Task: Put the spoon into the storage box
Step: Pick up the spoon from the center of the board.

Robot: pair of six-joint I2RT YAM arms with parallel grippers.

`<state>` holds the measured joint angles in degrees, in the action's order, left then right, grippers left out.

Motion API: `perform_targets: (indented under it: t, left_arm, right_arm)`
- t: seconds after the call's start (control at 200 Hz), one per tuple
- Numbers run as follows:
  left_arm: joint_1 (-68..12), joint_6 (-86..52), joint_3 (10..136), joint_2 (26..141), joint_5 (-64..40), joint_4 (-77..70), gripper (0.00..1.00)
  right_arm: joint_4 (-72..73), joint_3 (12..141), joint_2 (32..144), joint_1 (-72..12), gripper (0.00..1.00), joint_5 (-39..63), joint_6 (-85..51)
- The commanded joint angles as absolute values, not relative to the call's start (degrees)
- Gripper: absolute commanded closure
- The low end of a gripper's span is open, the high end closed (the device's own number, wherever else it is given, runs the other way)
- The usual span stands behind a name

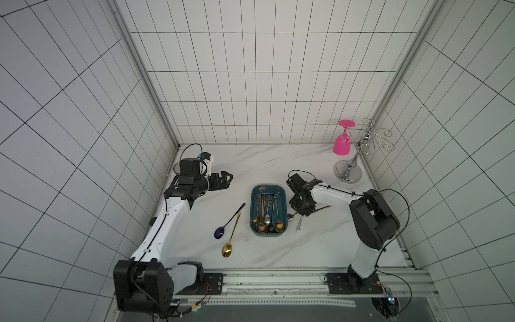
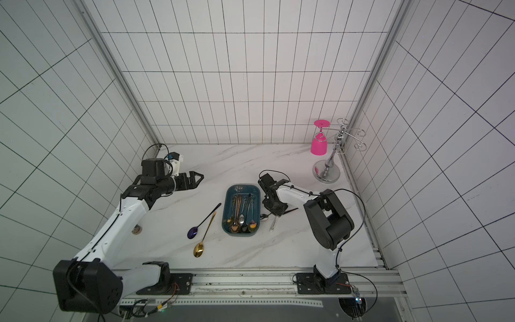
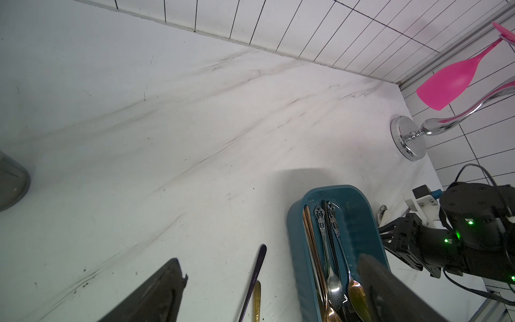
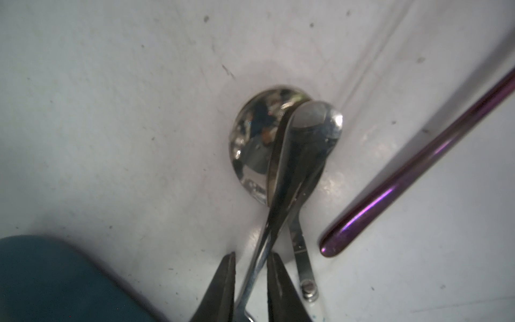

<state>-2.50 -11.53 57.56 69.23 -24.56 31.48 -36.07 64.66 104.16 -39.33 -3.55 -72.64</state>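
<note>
A silver spoon [image 4: 264, 251] is straddled at the handle by the right gripper [image 4: 252, 254], whose jaws are nearly closed; a firm grip cannot be confirmed. The storage box [image 4: 50, 278] is seen just beside it. The left gripper [image 1: 226, 179] is spread wide and empty.

I see a pink glass [image 1: 342, 145] hanging upside down on the chrome rack [image 1: 351, 167] in the table's [image 1: 250, 164] far right corner; a grey cup [image 3: 11, 181] stands apart.

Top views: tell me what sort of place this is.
Probably a mock kitchen built as a robot test cell: white tiled walls, a marble-look counter, and a chrome rack hanging a pink goblet.
</note>
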Motion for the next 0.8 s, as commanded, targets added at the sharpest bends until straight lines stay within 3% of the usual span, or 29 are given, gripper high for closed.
perform_targets:
  t: [0.0,0.325,0.795]
  left_arm:
    - [-2.28,-10.61,57.45,69.07,-24.9,31.01,0.01]
    - [-2.05,-10.57,57.39,68.84,-24.9,31.0,0.01]
    - [-1.89,-10.55,57.48,68.98,-24.71,31.0,0.01]
  right_arm:
    - [-35.24,61.41,108.37,-38.58,0.83,-6.21,-71.68]
    - [-34.66,61.0,107.51,-38.31,1.0,-7.86,-69.32]
    - [-37.13,64.2,97.68,-39.0,1.0,-11.95,-61.39]
